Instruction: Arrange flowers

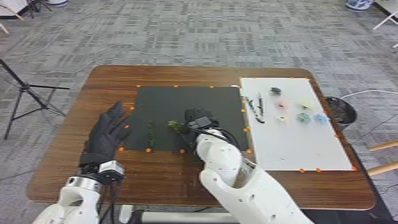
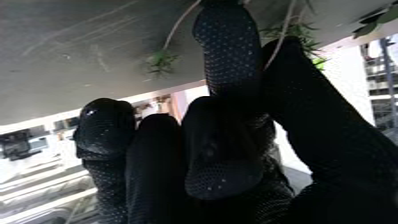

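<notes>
Yellow-green leafy sprig (image 1: pixel 173 123) is over the near half of the black rectangular mat (image 1: pixel 182 95), just left of the right hand (image 1: pixel 199 120). Right wrist view: a thin pale stem (image 2: pixel 283 37) with feathery green leaves runs in between that hand's thumb and one finger, pinched there; other fingers are bent. A second thin pale stem (image 2: pixel 174 35) with a small green tuft passes beside the same finger, can't tell if it's gripped. Long thin dark-green stem (image 1: pixel 149 135) lies on the mat left of the sprig, running near to far. Left hand (image 1: pixel 108 131) is at the mat's left edge, fingers roughly straight, nothing gripped. Right of the mat, white rectangular board (image 1: pixel 298 150) has small flower heads on its far half: dark grey-green one (image 1: pixel 275 91) farthest, then pink (image 1: pixel 282 104) and pale yellow-green (image 1: pixel 304 106), then white (image 1: pixel 282 118), teal (image 1: pixel 304 118) and blue (image 1: pixel 321 118) nearer. Slim black pieces (image 1: pixel 255 110) lie along the board's left edge, type unclear. Small orange tabs (image 1: pixel 248 150) dot both borders. All on the brown wooden table (image 1: pixel 89 175). Black round bin (image 1: pixel 342 111) stands right of it, black tripod (image 1: pixel 27 87) left.
</notes>
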Controlling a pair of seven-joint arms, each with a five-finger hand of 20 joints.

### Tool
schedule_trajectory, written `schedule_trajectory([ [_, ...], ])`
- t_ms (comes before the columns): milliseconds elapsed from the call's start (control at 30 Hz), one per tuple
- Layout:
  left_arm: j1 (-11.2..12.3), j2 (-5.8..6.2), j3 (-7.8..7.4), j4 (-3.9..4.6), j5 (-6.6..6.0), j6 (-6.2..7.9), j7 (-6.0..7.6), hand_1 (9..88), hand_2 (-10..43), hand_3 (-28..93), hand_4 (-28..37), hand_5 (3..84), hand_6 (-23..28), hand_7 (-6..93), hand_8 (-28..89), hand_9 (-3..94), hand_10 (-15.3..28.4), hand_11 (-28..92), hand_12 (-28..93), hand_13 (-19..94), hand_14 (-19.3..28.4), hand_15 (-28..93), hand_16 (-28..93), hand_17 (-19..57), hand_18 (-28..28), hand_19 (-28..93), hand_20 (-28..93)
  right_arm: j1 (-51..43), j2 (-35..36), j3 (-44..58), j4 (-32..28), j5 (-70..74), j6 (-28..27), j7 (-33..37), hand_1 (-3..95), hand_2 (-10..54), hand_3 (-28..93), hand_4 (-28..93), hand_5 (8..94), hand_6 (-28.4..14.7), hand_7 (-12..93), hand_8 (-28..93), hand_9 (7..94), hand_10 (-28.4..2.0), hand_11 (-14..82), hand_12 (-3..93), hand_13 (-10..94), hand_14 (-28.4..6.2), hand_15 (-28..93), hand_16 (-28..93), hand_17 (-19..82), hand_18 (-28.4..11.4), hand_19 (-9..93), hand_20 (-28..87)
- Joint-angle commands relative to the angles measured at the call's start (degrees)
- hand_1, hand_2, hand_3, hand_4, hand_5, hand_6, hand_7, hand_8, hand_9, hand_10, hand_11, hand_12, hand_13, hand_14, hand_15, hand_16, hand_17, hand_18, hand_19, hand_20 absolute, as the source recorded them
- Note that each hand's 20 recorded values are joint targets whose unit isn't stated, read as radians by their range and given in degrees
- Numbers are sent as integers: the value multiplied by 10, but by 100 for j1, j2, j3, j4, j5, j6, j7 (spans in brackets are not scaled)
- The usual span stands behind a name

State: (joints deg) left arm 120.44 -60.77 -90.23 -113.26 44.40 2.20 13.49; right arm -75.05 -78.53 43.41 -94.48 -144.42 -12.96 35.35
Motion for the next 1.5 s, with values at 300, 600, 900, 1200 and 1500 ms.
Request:
schedule_trajectory([
  [300, 73, -99, 5, -40, 47, -54, 6, 269, -14, 507, -278, 222, -3, 164, -88, 172, 87, 80, 194, 141, 112, 32, 107, -146, 188, 385, 75, -296, -106, 321, -135, 522, 151, 134, 253, 43, 792, -194, 911, 27, 393, -71, 928, -72, 644, 464, 909, -63, 903, 352, 487, -210, 932, 334],
  [600, 318, -174, -142, -157, 56, 72, 64, 271, -14, 506, -279, 222, -3, 166, -89, 173, 87, 80, 195, 141, 112, 33, 107, -145, 188, 385, 75, -427, 221, 687, -794, 1260, 214, 168, 174, 72, 722, -204, 864, -8, 274, -77, 910, -83, 605, 447, 891, -59, 882, 360, 467, -216, 932, 321],
  [900, 909, -313, -522, -330, 43, -87, 257, 270, -13, 507, -278, 221, -4, 167, -89, 173, 87, 82, 196, 141, 111, 34, 107, -145, 188, 385, 76, -849, 976, 1354, -1530, 1741, -157, -1252, 252, 76, 787, -165, 660, -32, 206, -83, 782, -126, 601, 438, 765, -100, 884, 352, 327, -207, 877, 307],
  [1200, 610, -255, -304, -316, 38, 220, 200, 270, -12, 506, -278, 220, -4, 168, -90, 172, 86, 81, 195, 141, 112, 33, 107, -146, 188, 385, 76, -1479, 2031, 2093, -1906, 1147, 88, -1238, 300, -15, 807, -230, 518, -13, 268, -117, 535, -143, 572, 426, 554, -124, 805, 318, 229, -208, 765, 368],
  [1500, 546, -242, -224, -323, 30, 381, 187, 267, -13, 511, -278, 221, -4, 168, -90, 172, 86, 82, 196, 141, 111, 34, 107, -146, 189, 385, 75, -1692, 2862, 3005, -1812, 1021, 132, -850, 302, -38, 789, -276, 509, -32, 330, -119, 528, -142, 575, 377, 549, -114, 785, 291, 233, -204, 774, 367],
])
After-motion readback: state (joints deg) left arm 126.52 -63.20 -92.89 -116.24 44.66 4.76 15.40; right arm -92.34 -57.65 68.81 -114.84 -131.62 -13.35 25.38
